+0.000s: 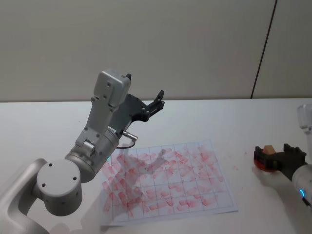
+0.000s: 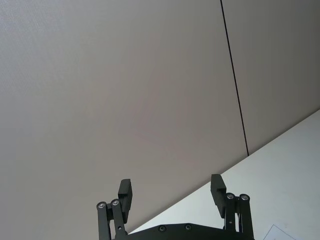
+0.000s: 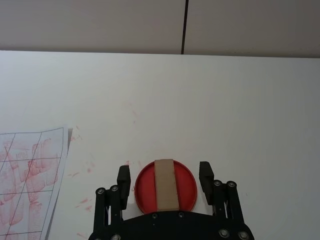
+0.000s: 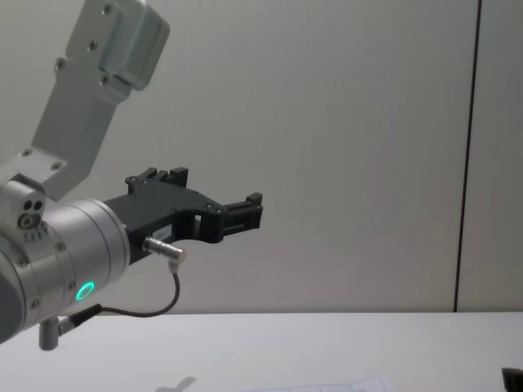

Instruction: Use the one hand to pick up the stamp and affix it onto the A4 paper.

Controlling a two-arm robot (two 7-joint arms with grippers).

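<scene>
The stamp (image 3: 166,184) is a plain rectangular block the colour of light brown wood, with flat sides and square edges. It stands on a round red ink pad (image 3: 145,192), running straight across the middle of the disc so that a red crescent shows on either side of it. In the head view the stamp (image 1: 267,149) is a small tan block on the red ink pad (image 1: 260,166), on the white table (image 1: 253,122) at the far right, well apart from the A4 paper (image 1: 168,183).

The right gripper (image 3: 164,172) is low at the pad with its fingers spread. One black finger (image 3: 123,176) stands just beside the left of the disc's rim and the other just beside the right. Neither finger touches the wooden block, so it holds nothing.

The A4 paper lies flat near the middle of the table. It is ruled into a grid of squares, and nearly every square carries a smeared pink-red imprint. A few red flecks (image 3: 82,201) mark the bare tabletop between the sheet's right edge and the ink pad.

The left gripper (image 1: 157,100) hangs raised above the table's left side, aimed at the far wall. Its two fingers (image 2: 125,192) are parted and empty.
</scene>
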